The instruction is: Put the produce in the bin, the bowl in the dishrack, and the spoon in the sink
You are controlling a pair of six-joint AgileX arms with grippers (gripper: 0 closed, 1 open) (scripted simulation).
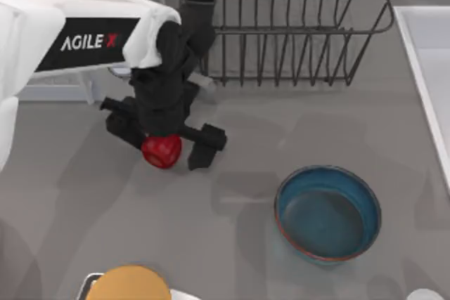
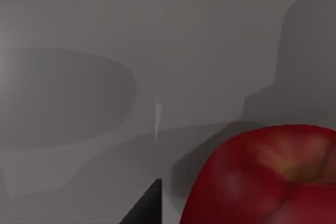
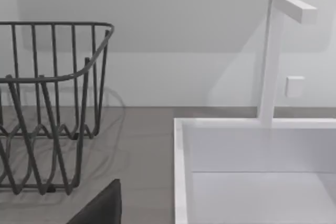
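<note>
Left tool (image 1: 166, 147) spread around the produce (image 1: 162, 151) on the tabletop (image 1: 232, 131) left of centre, not yet binned; bowl (image 1: 328, 213) on the tabletop near-right, dishrack (image 1: 288, 26) far, sink (image 1: 422, 61) right; everything left to do.
</note>
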